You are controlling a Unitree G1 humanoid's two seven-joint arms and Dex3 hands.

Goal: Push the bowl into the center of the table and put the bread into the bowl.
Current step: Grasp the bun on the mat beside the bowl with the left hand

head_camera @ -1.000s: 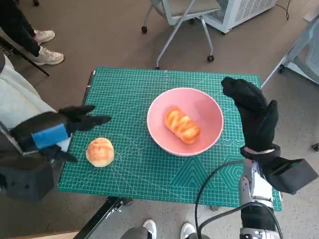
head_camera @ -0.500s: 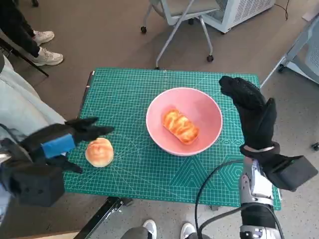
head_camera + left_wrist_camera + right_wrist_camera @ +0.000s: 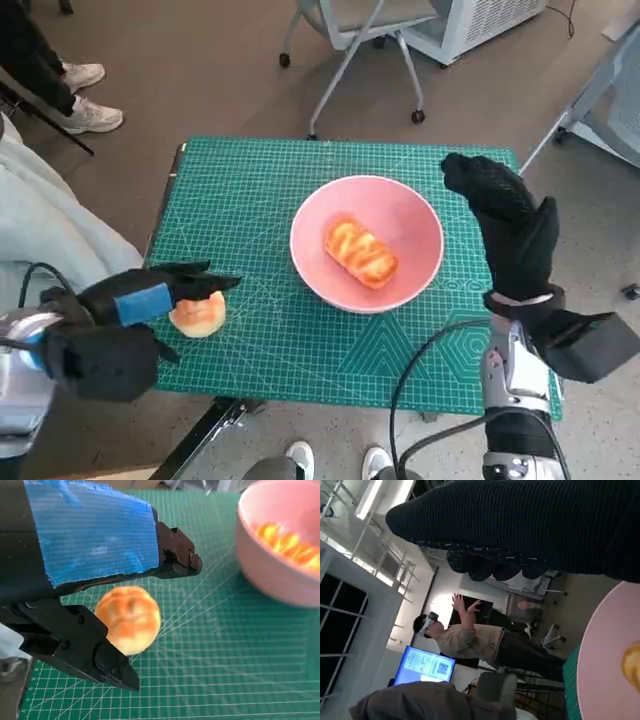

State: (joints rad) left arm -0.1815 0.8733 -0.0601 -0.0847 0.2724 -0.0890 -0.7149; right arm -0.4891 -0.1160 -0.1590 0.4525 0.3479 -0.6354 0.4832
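One pink bowl [image 3: 367,243] sits near the middle of the green-matted surface [image 3: 260,180], and two pieces of bread are in sight. A long glazed loaf [image 3: 360,252] lies inside the bowl; a round bun [image 3: 198,314] rests on the mat near the front left edge. The left hand [image 3: 135,310] hovers over the bun, fingers [image 3: 82,645] spread around it, grasping nothing. The right hand [image 3: 510,225] stands upright just beside the bowl's right rim, released.
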